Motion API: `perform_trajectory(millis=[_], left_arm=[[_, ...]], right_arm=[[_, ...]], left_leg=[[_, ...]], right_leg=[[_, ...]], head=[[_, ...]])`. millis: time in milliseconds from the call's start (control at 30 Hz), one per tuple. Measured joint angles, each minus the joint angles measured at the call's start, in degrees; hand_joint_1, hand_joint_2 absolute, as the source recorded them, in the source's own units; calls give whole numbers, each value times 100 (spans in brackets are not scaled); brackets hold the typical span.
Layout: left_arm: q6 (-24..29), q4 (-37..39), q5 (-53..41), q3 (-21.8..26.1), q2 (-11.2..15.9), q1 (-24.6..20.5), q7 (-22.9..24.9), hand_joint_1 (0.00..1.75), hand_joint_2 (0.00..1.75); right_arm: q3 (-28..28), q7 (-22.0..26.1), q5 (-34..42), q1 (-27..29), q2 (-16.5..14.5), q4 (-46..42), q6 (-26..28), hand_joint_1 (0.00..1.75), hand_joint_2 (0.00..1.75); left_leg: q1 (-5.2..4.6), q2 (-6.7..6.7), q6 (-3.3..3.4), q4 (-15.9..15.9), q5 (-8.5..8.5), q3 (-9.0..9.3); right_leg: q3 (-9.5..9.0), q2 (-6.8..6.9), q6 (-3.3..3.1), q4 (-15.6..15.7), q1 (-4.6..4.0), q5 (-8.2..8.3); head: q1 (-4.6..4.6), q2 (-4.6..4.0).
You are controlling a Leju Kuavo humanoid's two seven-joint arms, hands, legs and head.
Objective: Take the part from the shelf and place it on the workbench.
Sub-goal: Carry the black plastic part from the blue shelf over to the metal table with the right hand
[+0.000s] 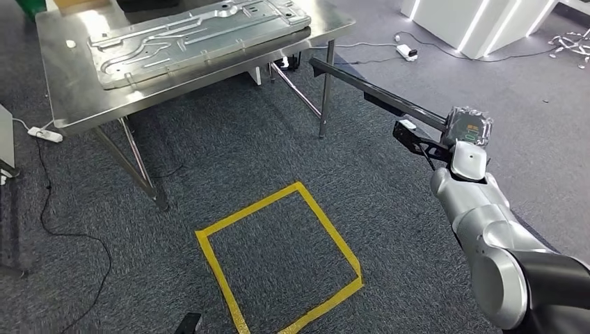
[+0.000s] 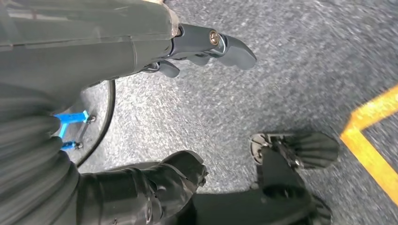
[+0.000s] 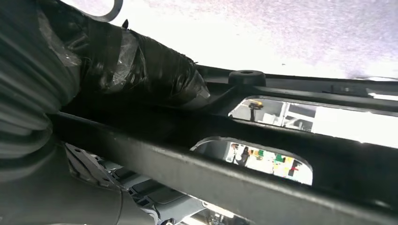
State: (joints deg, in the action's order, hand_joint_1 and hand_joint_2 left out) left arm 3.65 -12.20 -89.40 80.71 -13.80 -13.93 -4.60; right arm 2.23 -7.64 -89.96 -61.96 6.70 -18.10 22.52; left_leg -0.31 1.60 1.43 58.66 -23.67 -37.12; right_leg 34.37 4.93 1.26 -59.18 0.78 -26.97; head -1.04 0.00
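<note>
The part (image 1: 372,89) is a long black metal bar with cut-outs, held level above the carpet. Its far end reaches toward the right front leg of the steel workbench (image 1: 76,104). My right hand (image 1: 468,132) grips the bar's near end at the right of the head view. Up close, its tape-wrapped thumb (image 3: 141,65) presses on the black bar (image 3: 187,164). My left hand (image 2: 202,44) hangs over the grey carpet with fingers apart and nothing in it.
A large stamped metal panel (image 1: 195,35) covers much of the workbench top. A yellow tape square (image 1: 334,229) marks the carpet in front of me. Power strips (image 1: 45,133) and cables lie by the bench's legs. White stands (image 1: 473,21) are at the far right.
</note>
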Motion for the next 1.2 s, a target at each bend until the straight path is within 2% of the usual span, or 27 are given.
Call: perform_trajectory(millis=[67, 133, 167, 200, 233, 267, 333, 367, 400, 433, 500, 533, 600, 633, 667, 700, 733, 767, 800, 867, 900, 933, 1000, 1033, 1100, 1167, 1200], left_arm=[[-3, 0, 1, 1, 3, 1, 10, 0, 175], [-10, 0, 2, 1, 3, -8, 16, 0, 175], [-13, 0, 3, 1, 3, -9, 21, 0, 175], [-15, 0, 3, 1, 3, -4, 25, 0, 175], [-15, 0, 3, 2, 3, 4, 30, 0, 175], [-14, 0, 3, 2, 3, 12, 33, 0, 175], [-14, 0, 4, 3, 1, 21, 33, 0, 175], [-14, 0, 4, 3, -2, 18, 33, 0, 175], [-15, 0, 8, 3, -5, 15, 32, 0, 175], [-15, 0, 11, 4, -7, 16, 31, 0, 175], [-15, -1, 17, 5, -2, 31, 31, 0, 175], [-15, 0, 19, 5, 3, 42, 31, 0, 175], [-16, 1, 20, 7, 12, 47, 28, 0, 175], [-18, 2, 21, 7, 10, 47, 26, 0, 175], [-20, 2, 22, 7, 10, 45, 25, 0, 175], [-22, 2, 27, 7, 10, 47, 24, 0, 175], [-22, 2, 31, 7, 10, 51, 23, 0, 175], [-22, 2, 35, 7, 11, 55, 22, 0, 175], [-20, 2, 38, 7, 12, 56, 22, 0, 175], [-15, 1, 38, 7, 15, 50, 24, 0, 175], [-13, 0, 38, 8, 17, 45, 29, 0, 175], [-10, 0, 38, 8, 18, 46, 36, 0, 175], [1, 0, 37, 9, 20, 55, 64, 0, 175], [7, 0, 34, 9, 21, 64, 81, 0, 175], [16, 0, 13, 9, 23, 67, 125, 0, 175], [11, 1, -14, 2, 23, 65, 189, 0, 175], [7, 1, -21, -5, 23, 66, 232, 0, 175]], right_arm=[[-1, -2, 0, -13, 18, -7, -11, 175, 175], [-2, 1, 0, -25, 53, -8, -27, 175, 175], [-2, -2, 1, -24, 69, -3, -34, 175, 175], [-3, -10, 1, -20, 78, 1, -39, 175, 175], [-3, -18, 2, -16, 86, 4, -43, 175, 175], [-4, -24, 2, -16, 93, 6, -44, 175, 175], [-4, -23, 2, -31, 113, 5, -45, 175, 175], [-4, -19, 2, -42, 121, 4, -44, 175, 175], [-4, -15, 2, -49, 129, 4, -44, 175, 175], [-4, -13, 1, -54, 135, 4, -43, 175, 175], [-4, -16, 1, -57, 136, 3, -42, 175, 175], [-4, -19, 1, -59, 129, 2, -41, 175, 175], [-4, -21, 0, -67, 121, -2, -41, 175, 175], [-4, -22, 0, -73, 123, -4, -41, 175, 175], [-4, -23, 0, -77, 127, -5, -43, 175, 175], [-4, -24, 0, -80, 129, -7, -44, 175, 175], [-4, -25, 0, -80, 129, -7, -45, 175, 175], [-4, -24, 0, -79, 128, -7, -46, 175, 175], [-4, -23, 0, -80, 128, -7, -47, 175, 175], [-5, -23, 0, -82, 134, -8, -49, 175, 175], [-7, -23, 0, -86, 149, -9, -49, 175, 175], [-8, -23, 0, -91, 162, -9, -49, 175, 175], [-11, -23, 0, -104, 182, -10, -49, 175, 175], [-12, -25, 0, -107, 184, -13, -49, 175, 175], [-18, -24, 0, -112, 204, -19, -49, 175, 175], [-31, -20, 0, -108, 232, -15, -49, 175, 175], [-37, -21, 0, -100, 239, -10, -50, 175, 175]], left_leg=[[27, -98, 68, -57, 31, 39], [36, -198, 116, -77, 43, 58], [34, -253, 129, -71, 42, 56], [31, -316, 136, -61, 39, 56], [29, -377, 137, -48, 35, 56], [29, -439, 136, -32, 30, 56], [33, -556, 118, 3, 13, 51], [31, -611, 99, 25, 8, 35], [35, -660, 73, 37, 10, 11], [43, -708, 42, 38, 20, -13], [53, -805, -27, 21, 44, -41], [43, -778, -58, 41, 23, -56], [29, -545, -122, 358, -185, -203], [40, -387, -154, 687, -360, -353], [63, -285, -185, 1075, -535, -534], [85, -233, -210, 1406, -652, -691], [102, -207, -231, 1574, -673, -773], [114, -187, -246, 1508, -582, -740], [121, -154, -251, 1225, -410, -594], [100, 3, -224, 431, -82, -175], [79, 66, -190, 160, -10, -35], [56, 95, -154, 21, 4, 31], [41, 13, -79, -28, -3, 40], [52, -41, -44, -51, 10, 54], [82, -139, 31, -105, 41, 92], [88, -241, 78, -116, 47, 104], [84, -301, 88, -108, 44, 104]], right_leg=[[58, -133, 47, -180, 26, -144], [346, -370, 64, -799, 42, -457], [547, -434, 69, -1189, 42, -606], [711, -467, 74, -1486, 42, -680], [792, -481, 74, -1596, 43, -647], [764, -489, 68, -1483, 45, -509], [460, -604, 36, -765, 53, -107], [303, -693, 19, -414, 55, 22], [197, -762, 3, -179, 50, 86], [157, -796, -13, -91, 40, 78], [134, -702, -55, -51, 42, 97], [115, -647, -85, -19, 56, 112], [73, -529, -157, 48, 88, 141], [61, -474, -179, 59, 76, 141], [58, -420, -197, 60, 68, 138], [57, -370, -201, 58, 61, 133], [55, -319, -201, 55, 58, 127], [51, -270, -194, 52, 60, 119], [42, -222, -179, 48, 64, 109], [15, -131, -131, 37, 55, 76], [4, -87, -103, 34, 41, 61], [-6, -43, -74, 33, 22, 48], [-36, 55, -13, 51, 6, 33], [-46, 40, 20, 37, 15, 3], [62, -157, 60, -236, 42, -193], [410, -402, 73, -944, 52, -534], [608, -453, 78, -1316, 51, -659]], head=[[5, 0], [11, 0], [13, 0], [11, 0], [11, 0], [11, 0], [13, 0], [11, 0], [11, 0], [11, 0], [10, 0], [5, 0], [-29, 0], [-46, 0], [-58, 0], [-58, 0], [-58, 0], [-58, 0], [-58, 0], [-58, 0], [-54, 0], [-51, 0], [-44, 0], [-45, 0], [-39, 0], [-34, 0], [-33, 0]])
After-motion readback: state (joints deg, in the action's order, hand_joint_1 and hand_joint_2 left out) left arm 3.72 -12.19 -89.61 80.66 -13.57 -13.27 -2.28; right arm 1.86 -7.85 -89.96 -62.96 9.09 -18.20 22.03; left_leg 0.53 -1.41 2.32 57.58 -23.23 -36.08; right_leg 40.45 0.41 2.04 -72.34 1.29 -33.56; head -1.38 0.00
